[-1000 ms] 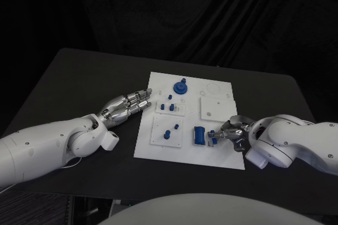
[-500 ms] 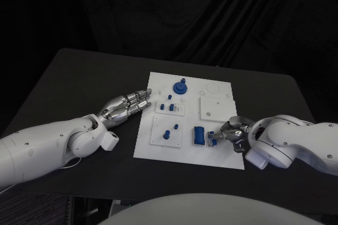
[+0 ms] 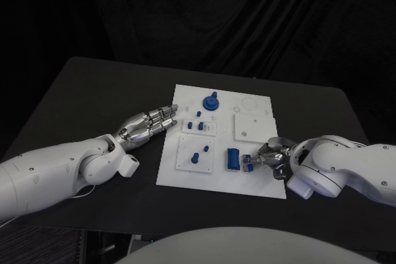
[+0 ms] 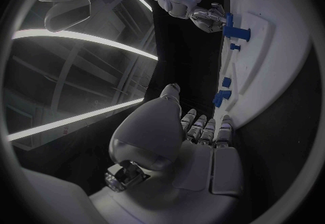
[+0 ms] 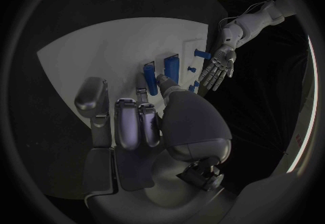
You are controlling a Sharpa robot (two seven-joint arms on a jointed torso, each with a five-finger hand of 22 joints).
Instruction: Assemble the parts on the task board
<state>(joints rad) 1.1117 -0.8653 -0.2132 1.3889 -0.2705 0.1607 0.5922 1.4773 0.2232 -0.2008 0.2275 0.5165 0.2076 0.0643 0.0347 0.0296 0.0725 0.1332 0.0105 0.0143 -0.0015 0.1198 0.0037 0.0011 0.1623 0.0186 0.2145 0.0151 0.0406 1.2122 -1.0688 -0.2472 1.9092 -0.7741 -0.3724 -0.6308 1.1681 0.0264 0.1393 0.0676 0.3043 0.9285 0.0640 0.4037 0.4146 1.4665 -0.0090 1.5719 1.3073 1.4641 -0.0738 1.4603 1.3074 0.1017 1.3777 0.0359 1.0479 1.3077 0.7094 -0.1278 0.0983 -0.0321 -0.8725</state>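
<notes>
On the white rectangular task board (image 3: 248,181) several small blue parts (image 3: 194,158) are seated, while a blue block (image 3: 249,162) is grasped by the right hand (image 3: 270,157) fingers; the left hand (image 3: 149,124) is released beside it, so assembly is judged unfinished.

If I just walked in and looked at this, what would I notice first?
First, the white task board in the middle of the black table, dotted with small blue parts, like the round blue part near its far edge. Then the two shiny silver hands: the right hand has its fingers at a blue block near the board's right edge, and the left hand is held open above the table, fingers straight, just beside the board's left edge.
</notes>
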